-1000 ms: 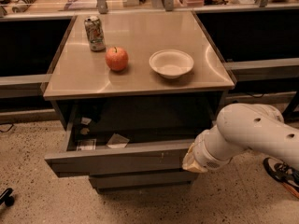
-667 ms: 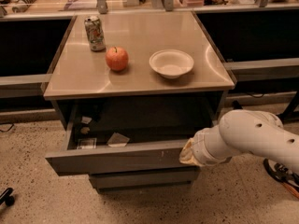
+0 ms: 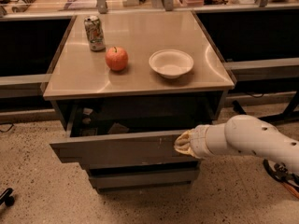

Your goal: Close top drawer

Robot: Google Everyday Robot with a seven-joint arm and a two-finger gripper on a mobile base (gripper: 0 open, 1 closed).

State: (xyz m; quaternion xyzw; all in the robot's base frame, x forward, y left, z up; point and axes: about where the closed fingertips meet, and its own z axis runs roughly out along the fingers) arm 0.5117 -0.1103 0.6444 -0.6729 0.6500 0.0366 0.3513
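So, our gripper (image 3: pixel 183 143) is up against the right part of the top drawer (image 3: pixel 117 149) front, which sticks well out and runs off left of the jaws, and we can't tell if it's spread or pressed together. We'd push straight in and level, since an off-centre shove could skew it. Above the jaws the tabletop (image 3: pixel 140 31) holds a can (image 3: pixel 95 32), apple (image 3: pixel 117 59) and bowl (image 3: pixel 171 63), with speckled floor (image 3: pixel 37 190) below.

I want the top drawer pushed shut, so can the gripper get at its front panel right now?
Probably yes. The gripper appears to rest against the right part of the top drawer front, which stands pulled out, and nothing lies between them.
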